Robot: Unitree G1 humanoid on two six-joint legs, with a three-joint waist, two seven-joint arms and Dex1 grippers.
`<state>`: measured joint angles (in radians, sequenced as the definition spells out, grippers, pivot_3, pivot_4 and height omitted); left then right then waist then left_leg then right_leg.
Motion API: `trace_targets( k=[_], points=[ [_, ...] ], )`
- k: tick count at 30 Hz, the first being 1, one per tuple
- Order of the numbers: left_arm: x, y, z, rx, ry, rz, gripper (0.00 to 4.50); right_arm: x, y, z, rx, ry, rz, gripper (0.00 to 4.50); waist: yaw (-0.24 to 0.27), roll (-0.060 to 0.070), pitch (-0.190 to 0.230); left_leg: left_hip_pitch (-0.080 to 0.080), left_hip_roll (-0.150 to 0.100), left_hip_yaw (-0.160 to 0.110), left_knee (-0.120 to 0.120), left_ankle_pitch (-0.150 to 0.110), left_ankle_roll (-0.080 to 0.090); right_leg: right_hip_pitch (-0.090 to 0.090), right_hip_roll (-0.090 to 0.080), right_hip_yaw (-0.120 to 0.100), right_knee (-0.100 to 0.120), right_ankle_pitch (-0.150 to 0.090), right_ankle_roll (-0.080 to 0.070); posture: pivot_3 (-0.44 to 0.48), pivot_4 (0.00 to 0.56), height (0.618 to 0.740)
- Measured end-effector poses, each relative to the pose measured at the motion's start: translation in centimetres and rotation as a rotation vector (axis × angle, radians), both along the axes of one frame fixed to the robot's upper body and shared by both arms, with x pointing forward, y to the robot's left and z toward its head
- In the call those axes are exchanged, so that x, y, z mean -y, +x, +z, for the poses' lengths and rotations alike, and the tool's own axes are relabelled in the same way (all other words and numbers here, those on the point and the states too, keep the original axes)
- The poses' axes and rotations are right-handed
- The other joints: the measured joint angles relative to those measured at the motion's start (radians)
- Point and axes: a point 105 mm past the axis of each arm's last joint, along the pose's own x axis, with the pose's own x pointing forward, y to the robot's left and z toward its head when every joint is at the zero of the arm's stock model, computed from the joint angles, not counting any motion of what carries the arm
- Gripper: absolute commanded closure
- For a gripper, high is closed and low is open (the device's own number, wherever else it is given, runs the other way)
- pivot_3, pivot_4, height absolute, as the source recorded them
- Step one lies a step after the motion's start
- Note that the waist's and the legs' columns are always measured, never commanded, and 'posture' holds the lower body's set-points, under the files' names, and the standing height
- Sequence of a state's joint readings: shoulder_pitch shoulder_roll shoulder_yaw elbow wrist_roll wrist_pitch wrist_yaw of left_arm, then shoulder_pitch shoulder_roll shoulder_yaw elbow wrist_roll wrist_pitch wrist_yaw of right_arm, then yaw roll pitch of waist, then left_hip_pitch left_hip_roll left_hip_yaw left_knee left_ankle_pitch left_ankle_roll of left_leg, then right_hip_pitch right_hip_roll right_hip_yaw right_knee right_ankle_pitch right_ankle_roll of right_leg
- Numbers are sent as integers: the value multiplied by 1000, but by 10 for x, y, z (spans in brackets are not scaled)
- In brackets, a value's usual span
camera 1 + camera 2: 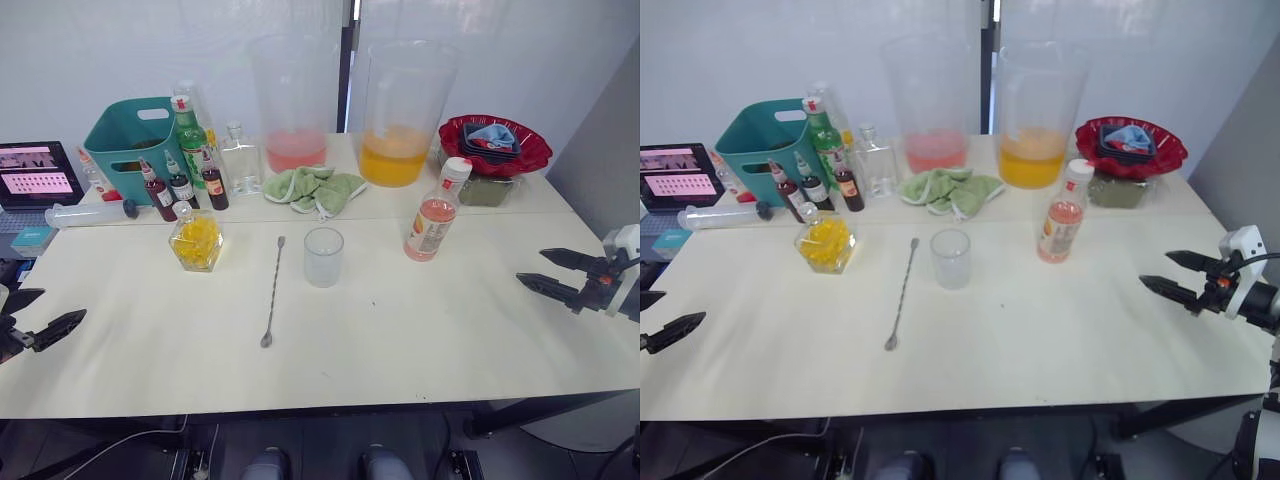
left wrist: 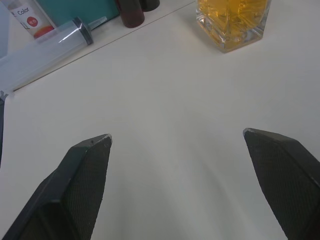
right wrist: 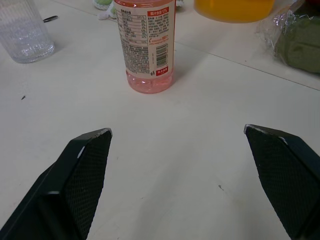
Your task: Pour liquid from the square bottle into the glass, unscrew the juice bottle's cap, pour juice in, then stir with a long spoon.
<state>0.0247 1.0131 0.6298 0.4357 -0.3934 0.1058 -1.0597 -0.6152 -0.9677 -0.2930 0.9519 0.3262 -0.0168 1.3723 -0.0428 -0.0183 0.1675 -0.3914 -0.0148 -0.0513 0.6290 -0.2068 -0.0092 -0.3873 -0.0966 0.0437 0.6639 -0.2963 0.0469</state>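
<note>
Nothing is poured yet, so I judge the first step is mine to start: bring my left hand [image 1: 38,322] in from the bench's left edge to the square bottle [image 1: 196,241], grip its flat sides low and keep it upright on the way to the glass [image 1: 323,256] mid-bench. Both hands are wide open and empty, the right hand [image 1: 556,274] near the right edge, facing the juice bottle [image 3: 145,44].

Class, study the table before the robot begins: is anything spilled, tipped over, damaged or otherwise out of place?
Nothing stands out. The square bottle, glass and capped juice bottle stand upright, the long spoon lies flat on the table, and no spill shows. Both tools, left and right, are open and apart from everything.
</note>
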Motion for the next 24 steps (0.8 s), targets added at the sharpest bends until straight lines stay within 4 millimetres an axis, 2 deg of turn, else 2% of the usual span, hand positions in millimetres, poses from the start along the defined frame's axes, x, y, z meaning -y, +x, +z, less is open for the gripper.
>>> trace_targets(
  k=[5, 10, 15, 19, 21, 24],
  points=[
    [6, -2, 2, 20, -37, -11, 48, -5, 3, 4, -2, 9, 34, 0, -1, 0, 0, 0, 1, 0, 0, 0, 0, 0, 0, 0, 0, 0, 0, 0, 150, 740],
    [11, -5, 15, 103, -155, 9, 48, -22, 4, 7, -32, -1, 140, 0, -2, 0, 0, 0, 2, 0, 0, 0, 0, 0, 1, 0, 0, 0, 0, 0, 150, 740],
    [34, -12, 11, 147, -206, 4, 48, -66, 4, 28, -48, 28, 354, 0, -3, 0, 0, 0, 4, -1, 0, -1, 0, -1, 1, 2, 0, 0, 0, 0, 150, 740],
    [66, -18, 10, 228, -249, 25, 48, -113, -5, 55, -39, 42, 549, 0, 4, -2, 0, -1, 7, -4, 3, -3, -2, -1, 2, 2, -1, 1, -1, 0, 150, 740],
    [77, -21, 7, 249, -272, 42, 48, -127, -9, 59, -45, 49, 598, 0, 9, -3, 0, -2, 7, -4, 5, -4, -2, 0, 2, 2, -1, 1, -1, 0, 150, 740],
    [100, -23, -9, 251, -343, 74, 48, -152, -13, 61, -40, 65, 680, 0, 17, -3, 0, -2, 7, -4, 6, -4, -2, 0, 3, 3, -1, 2, -1, 0, 150, 740]
  ],
)
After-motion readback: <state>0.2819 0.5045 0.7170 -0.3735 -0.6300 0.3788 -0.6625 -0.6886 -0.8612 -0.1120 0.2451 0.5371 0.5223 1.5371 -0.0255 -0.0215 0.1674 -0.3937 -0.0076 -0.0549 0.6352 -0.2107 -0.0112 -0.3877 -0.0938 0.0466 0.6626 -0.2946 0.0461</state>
